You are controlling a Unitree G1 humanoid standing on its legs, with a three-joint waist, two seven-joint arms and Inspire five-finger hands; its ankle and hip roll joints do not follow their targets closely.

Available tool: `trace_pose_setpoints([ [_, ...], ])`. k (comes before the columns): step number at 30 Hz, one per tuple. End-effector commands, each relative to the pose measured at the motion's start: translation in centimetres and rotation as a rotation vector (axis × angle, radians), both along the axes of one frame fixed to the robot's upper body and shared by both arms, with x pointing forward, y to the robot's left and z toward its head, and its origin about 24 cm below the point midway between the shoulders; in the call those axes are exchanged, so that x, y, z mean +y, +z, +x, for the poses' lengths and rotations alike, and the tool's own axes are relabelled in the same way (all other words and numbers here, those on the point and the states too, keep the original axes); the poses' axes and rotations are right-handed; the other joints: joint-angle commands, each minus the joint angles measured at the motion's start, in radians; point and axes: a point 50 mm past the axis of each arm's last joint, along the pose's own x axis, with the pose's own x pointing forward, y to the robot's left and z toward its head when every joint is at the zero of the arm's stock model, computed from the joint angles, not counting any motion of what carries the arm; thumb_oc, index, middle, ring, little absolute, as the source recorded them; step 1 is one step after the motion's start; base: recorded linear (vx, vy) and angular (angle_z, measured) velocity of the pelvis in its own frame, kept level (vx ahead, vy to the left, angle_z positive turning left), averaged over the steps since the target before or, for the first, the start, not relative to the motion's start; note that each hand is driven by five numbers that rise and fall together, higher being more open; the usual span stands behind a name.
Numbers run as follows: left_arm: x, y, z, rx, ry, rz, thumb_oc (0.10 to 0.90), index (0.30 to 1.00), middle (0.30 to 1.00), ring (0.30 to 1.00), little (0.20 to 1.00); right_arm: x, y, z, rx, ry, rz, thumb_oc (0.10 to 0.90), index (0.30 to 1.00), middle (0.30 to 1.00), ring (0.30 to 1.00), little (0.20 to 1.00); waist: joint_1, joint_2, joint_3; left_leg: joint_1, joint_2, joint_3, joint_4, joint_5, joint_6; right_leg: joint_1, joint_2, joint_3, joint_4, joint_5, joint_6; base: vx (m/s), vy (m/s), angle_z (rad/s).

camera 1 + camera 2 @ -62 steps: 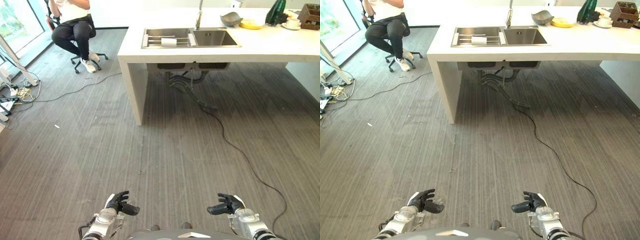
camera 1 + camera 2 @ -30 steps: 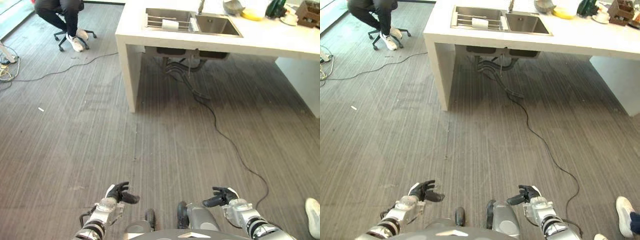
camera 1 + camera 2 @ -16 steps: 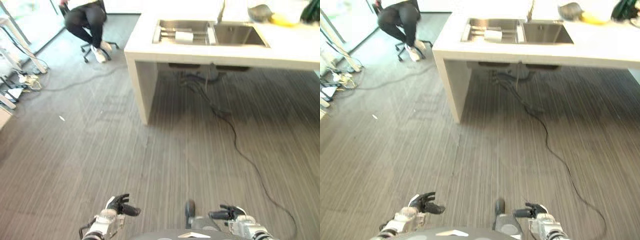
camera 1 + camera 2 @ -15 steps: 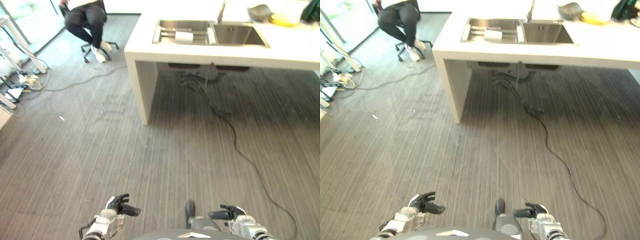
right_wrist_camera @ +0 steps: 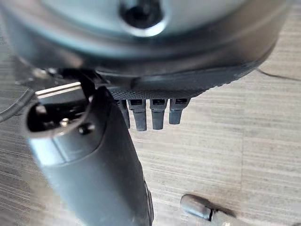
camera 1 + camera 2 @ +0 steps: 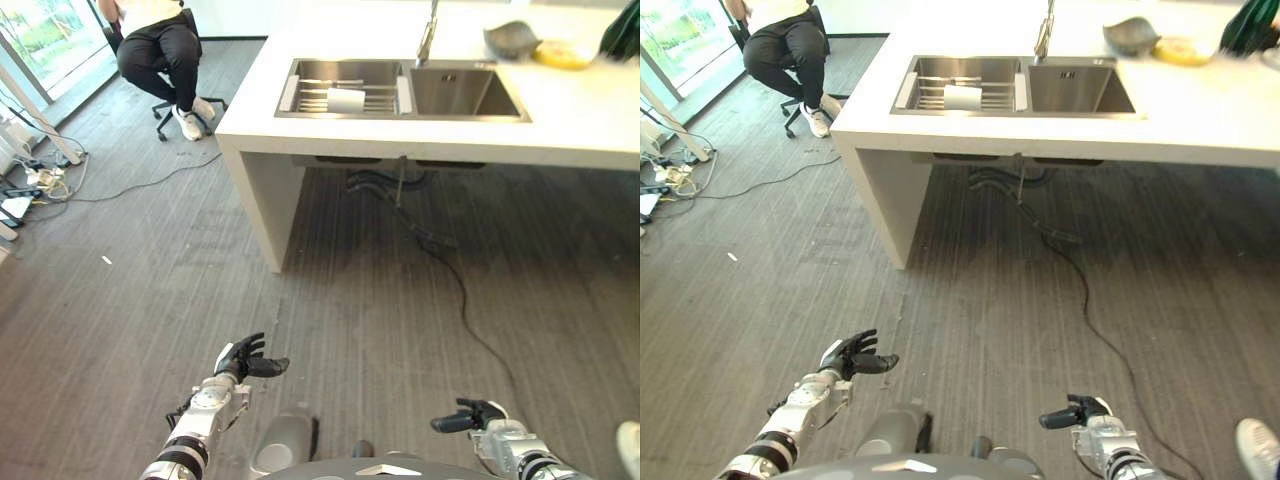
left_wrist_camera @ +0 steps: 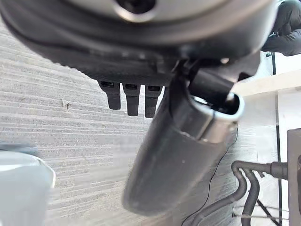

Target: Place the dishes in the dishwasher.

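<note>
resting white cup in sink

— From where is the light seen to come?
— Daylight is admitted through the window at the far left, and the floor near it is brightened.
— Is any glare noted?
— The countertop is washed nearly white, while the sink is left darker.
— And shadows?
— A soft dark band is cast on the floor beneath the countertop.
</note>
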Motion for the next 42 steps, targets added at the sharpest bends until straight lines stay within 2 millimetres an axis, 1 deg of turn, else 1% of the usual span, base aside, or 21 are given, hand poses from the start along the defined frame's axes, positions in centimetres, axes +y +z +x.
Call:
trace_pose_setpoints([
  [1,2.8,4.0,2.5,-0.211,0.007,0.054,0.8,0.9,0.9,0.9,0.9,-0.4,0.4,0.6,-0.045,0.006,0.002,0.8,0.9,0.9,0.9,0.9,0.085,-0.022,-0.015,0.038,-0.028,0.058,-0.18,0.144,0.047,0.073,0.0,0.098,0.037,-0.096,0.163,0.39,0.011,-0.41],
  [3,3.0,4.1,2.4,-0.212,0.002,0.061,0.8,0.9,0.9,0.9,0.9,-0.1,0.2,0.4,-0.039,0.01,0.005,0.8,0.9,0.9,0.9,0.9,0.089,-0.03,-0.027,0.058,-0.018,0.073,-0.189,0.139,0.06,0.087,-0.005,0.092,0.038,-0.109,0.169,0.33,0.051,-0.33],
  [5,3.5,4.6,2.4,-0.228,0.006,0.072,0.8,0.9,0.9,0.9,0.9,0.3,-0.2,-0.3,-0.005,0.02,0.013,0.8,0.9,0.9,0.9,0.9,0.104,-0.047,-0.049,0.077,-0.04,0.05,-0.181,0.125,0.079,0.082,-0.024,0.103,0.074,-0.124,0.184,0.36,0.093,-0.5],
  [7,3.9,5.3,2.8,-0.254,-0.002,0.085,0.8,0.9,0.9,0.9,0.9,0.3,-0.6,-1.2,0.023,-0.001,0.025,0.8,0.9,0.9,0.9,0.9,0.103,-0.059,-0.068,0.115,-0.033,0.066,-0.199,0.098,0.098,0.061,-0.042,0.089,0.193,-0.117,0.215,0.3,0.102,-0.34],
  [8,4.3,5.7,2.8,-0.269,0.008,0.093,0.8,0.9,0.9,0.9,0.9,0.2,-0.6,-1.2,0.03,0.003,0.023,0.8,0.9,0.9,0.9,0.9,0.1,-0.058,-0.068,0.139,-0.036,0.073,-0.196,0.077,0.112,0.03,-0.061,0.069,0.299,-0.08,0.247,0.22,0.133,-0.13],
  [9,4.4,6.3,3.2,-0.294,-0.003,0.103,0.8,0.9,0.9,0.9,0.9,0.1,-0.5,-1.0,0.031,0.002,0.022,0.8,0.9,0.9,0.9,0.9,0.094,-0.048,-0.064,0.157,-0.031,0.069,-0.194,0.061,0.123,-0.028,-0.072,0.064,0.425,-0.016,0.278,0.22,0.195,-0.05],
  [10,4.9,7.6,3.8,-0.347,0.003,0.124,0.8,0.9,0.9,0.9,0.9,-0.1,-0.3,-0.6,0.017,-0.006,0.025,0.8,0.9,0.9,0.9,0.9,0.068,-0.018,-0.044,0.198,-0.016,0.055,-0.191,0.035,0.142,-0.107,-0.083,0.052,0.609,0.059,0.302,0.13,0.143,-0.05],
  [11,4.9,7.6,3.8,-0.347,0.004,0.123,0.8,0.9,0.9,0.9,0.9,-0.1,-0.3,-0.5,0.016,-0.005,0.024,0.8,0.9,0.9,0.9,0.9,0.067,-0.019,-0.042,0.198,-0.018,0.055,-0.189,0.034,0.142,-0.11,-0.085,0.052,0.616,0.055,0.302,0.11,0.147,0.05],
  [13,5.4,9.0,4.3,-0.409,0.018,0.143,0.8,0.9,0.9,0.9,0.9,-0.3,-0.2,-0.3,0.004,-0.025,0.023,0.8,0.9,0.9,0.9,0.9,0.05,0.016,-0.025,0.243,0.003,0.048,-0.193,0.012,0.158,-0.18,-0.103,0.013,0.756,0.069,0.302,0.14,0.085,0.24],
  [15,5.6,9.8,4.6,-0.447,0.036,0.143,0.8,0.9,0.9,0.9,0.9,-0.4,-0.2,-0.7,0.009,-0.042,0.026,0.8,0.9,0.9,0.9,0.9,0.043,0.023,-0.023,0.27,0.005,0.04,-0.204,0.004,0.161,-0.205,-0.122,-0.007,0.759,0.062,0.294,0.19,0.014,0.11],
  [18,6.8,13.6,5.4,-0.617,0.079,0.164,0.8,0.9,0.9,0.9,0.9,-1.1,-0.1,-1.3,0.01,-0.068,0.017,0.8,0.9,0.9,0.9,0.9,0.031,0.016,-0.022,0.339,0.008,0.001,-0.232,-0.028,0.138,-0.252,-0.192,-0.037,0.513,-0.014,0.258,0.27,-0.138,0.16],
  [20,7.2,14.6,5.5,-0.654,0.085,0.185,0.8,0.9,0.9,0.9,0.9,-1.2,-0.1,-1.2,0.01,-0.066,0.017,0.8,0.9,0.9,0.9,0.9,0.026,0.005,-0.017,0.357,0.012,-0.014,-0.24,-0.045,0.121,-0.262,-0.211,-0.014,0.371,-0.006,0.262,0.19,-0.175,0.3],
  [21,7.2,14.6,5.5,-0.654,0.085,0.186,0.8,0.9,0.9,0.9,0.9,-1.1,-0.1,-1.2,0.01,-0.066,0.018,0.8,0.9,0.9,0.9,0.9,0.027,0.006,-0.016,0.361,0.015,-0.014,-0.241,-0.048,0.121,-0.257,-0.208,-0.014,0.366,-0.006,0.262,0.26,-0.24,0.32],
  [22,7.9,15.2,5.7,-0.674,0.105,0.228,0.8,0.9,0.9,0.9,0.9,-1.2,-0.2,-1.5,0.017,-0.072,0.021,0.8,0.9,0.9,0.9,0.9,0.011,0.002,-0.013,0.401,0.02,-0.05,-0.258,-0.072,0.099,-0.32,-0.239,0.047,0.255,0.067,0.283,0.29,-0.216,0.34],
  [24,8.6,15.6,5.9,-0.681,0.126,0.274,0.8,0.9,0.9,0.9,0.9,-1.0,-0.5,-2.1,0.043,-0.066,0.036,0.8,0.9,0.9,0.9,0.9,-0.006,-0.002,-0.016,0.46,0.035,-0.066,-0.288,-0.097,0.079,-0.324,-0.249,0.077,0.183,0.141,0.311,0.35,-0.27,0.39],
  [27,8.6,16.3,5.9,-0.713,0.127,0.279,0.8,0.9,0.9,0.9,0.9,-0.6,-0.7,-2.6,0.06,-0.053,0.044,0.8,0.9,0.9,0.9,0.9,-0.013,-0.011,-0.033,0.477,0.045,-0.076,-0.3,-0.106,0.066,-0.285,-0.257,0.058,0.151,0.142,0.313,0.22,-0.222,0.26],
  [32,8.0,17.5,6.0,-0.773,0.109,0.291,0.8,0.9,0.9,0.9,0.9,-0.6,-1.2,-4.3,0.122,-0.034,0.031,0.8,0.9,0.9,0.9,0.9,-0.017,-0.008,-0.071,0.478,0.126,-0.136,-0.276,-0.108,0.018,-0.261,-0.2,0.03,0.181,0.076,0.286,0.2,-0.314,0.43],
  [33,7.6,18.1,6.3,-0.804,0.095,0.29,0.8,0.9,0.9,0.9,0.9,-0.7,-1.2,-4.6,0.128,-0.026,0.025,0.8,0.9,0.9,0.9,0.9,-0.019,-0.006,-0.074,0.463,0.152,-0.162,-0.247,-0.089,0.006,-0.251,-0.172,0.022,0.19,0.041,0.265,0.14,-0.316,0.3],
  [37,6.7,19.7,6.8,-0.873,0.069,0.296,0.8,0.9,0.9,0.9,0.9,-0.9,-1.0,-4.4,0.114,-0.017,0.009,0.8,0.9,0.9,0.9,0.9,-0.02,-0.007,-0.068,0.412,0.169,-0.186,-0.136,-0.033,-0.014,-0.218,-0.144,-0.003,0.19,0.002,0.236,0.09,-0.263,0.28],
  [40,6.1,20.7,7.2,-0.925,0.065,0.3,0.8,0.9,0.9,0.9,0.9,-1.1,-0.9,-4.3,0.093,-0.022,0.001,0.8,0.9,0.9,0.9,0.9,-0.017,-0.021,-0.05,0.356,0.155,-0.168,-0.024,0.007,-0.009,-0.183,-0.143,-0.017,0.176,-0.005,0.221,0.05,-0.19,0.25],
  [42,4.6,22.4,7.8,-1.009,0.029,0.327,0.8,0.9,0.9,0.9,0.9,-1.4,-0.8,-4.5,0.081,-0.045,-0.01,0.8,0.9,0.9,0.9,0.9,-0.016,-0.031,-0.036,0.308,0.166,-0.097,-0.011,0.026,-0.009,-0.139,-0.146,-0.044,0.148,-0.02,0.212,0.06,-0.148,0.23],
])
